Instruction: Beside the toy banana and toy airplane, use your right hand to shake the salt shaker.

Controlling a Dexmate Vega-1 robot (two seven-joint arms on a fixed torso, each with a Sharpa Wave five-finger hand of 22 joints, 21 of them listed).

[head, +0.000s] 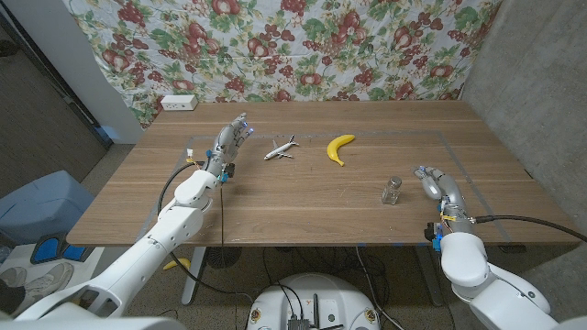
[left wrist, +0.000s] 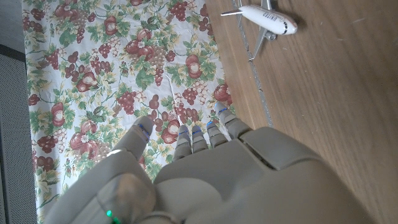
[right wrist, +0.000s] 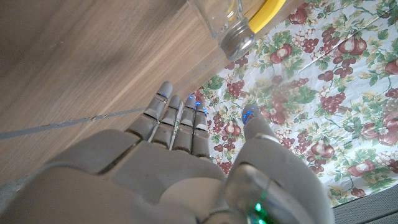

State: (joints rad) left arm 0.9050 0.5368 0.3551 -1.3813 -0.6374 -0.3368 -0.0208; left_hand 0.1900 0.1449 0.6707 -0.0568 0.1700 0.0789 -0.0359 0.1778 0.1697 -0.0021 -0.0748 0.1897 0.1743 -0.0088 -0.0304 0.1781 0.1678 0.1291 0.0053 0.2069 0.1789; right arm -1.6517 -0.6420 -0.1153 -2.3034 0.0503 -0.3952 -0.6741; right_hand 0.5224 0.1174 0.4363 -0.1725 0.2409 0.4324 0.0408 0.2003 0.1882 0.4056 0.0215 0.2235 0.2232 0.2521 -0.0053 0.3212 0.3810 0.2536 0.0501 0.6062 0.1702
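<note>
Both your hands hold nothing, fingers apart: left hand (head: 233, 135) by the toy airplane (head: 281, 148), right hand (head: 435, 182) just beside the salt shaker (head: 393, 191), which stands upright, cap up, near the toy banana (head: 340, 148).

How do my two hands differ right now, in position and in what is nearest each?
The left hand stands far back, left of the toy airplane; the right hand sits nearer the front edge, beside the salt shaker. Both hold nothing, fingers apart.
</note>
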